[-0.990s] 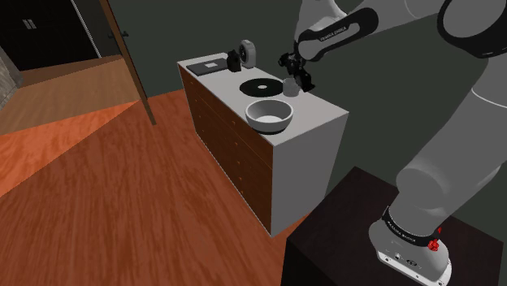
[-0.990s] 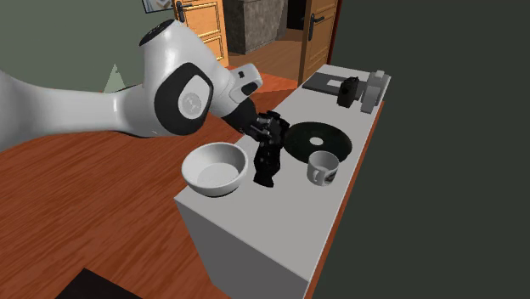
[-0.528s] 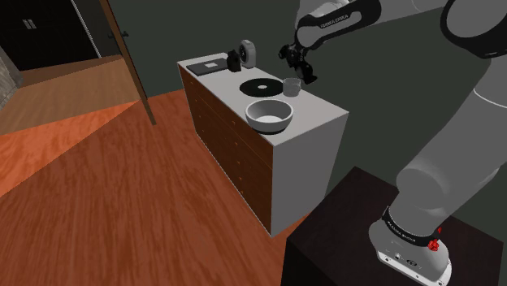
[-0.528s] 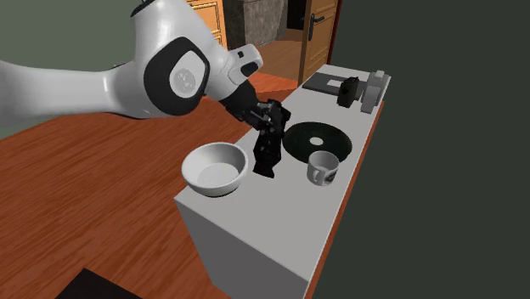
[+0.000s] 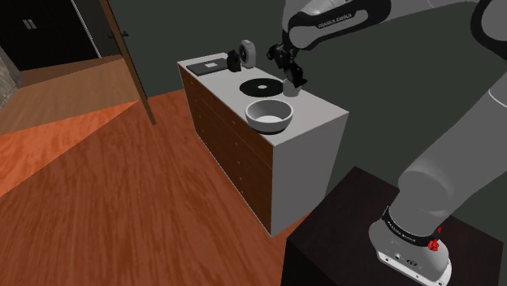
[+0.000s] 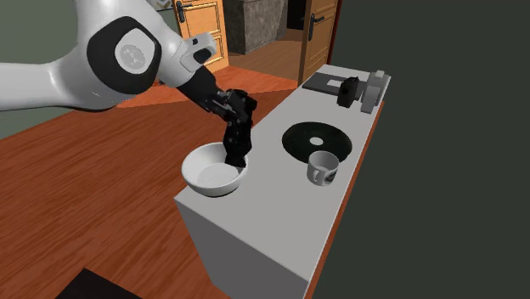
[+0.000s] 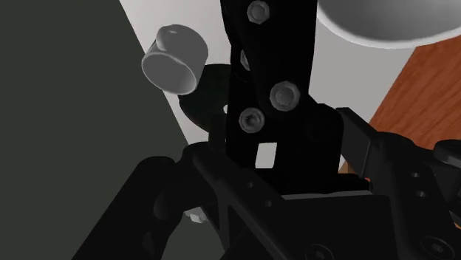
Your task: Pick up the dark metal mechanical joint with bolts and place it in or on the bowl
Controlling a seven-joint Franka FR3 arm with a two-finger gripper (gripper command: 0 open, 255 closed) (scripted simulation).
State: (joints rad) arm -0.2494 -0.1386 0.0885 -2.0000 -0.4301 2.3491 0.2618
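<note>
The black tool (image 6: pixel 234 121) clamps the dark bolted metal joint (image 6: pixel 239 149), which hangs near the round white bowl (image 6: pixel 196 175).

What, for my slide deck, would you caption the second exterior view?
Jaws shut on the black bolted joint, which hangs above the grey cabinet beside the white bowl.

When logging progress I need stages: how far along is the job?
Done: the joint is clasped in the gripper, clear of the cabinet top. In hand: it hangs beside the bowl. Left: move it over the bowl, lower it and release it there.
</note>
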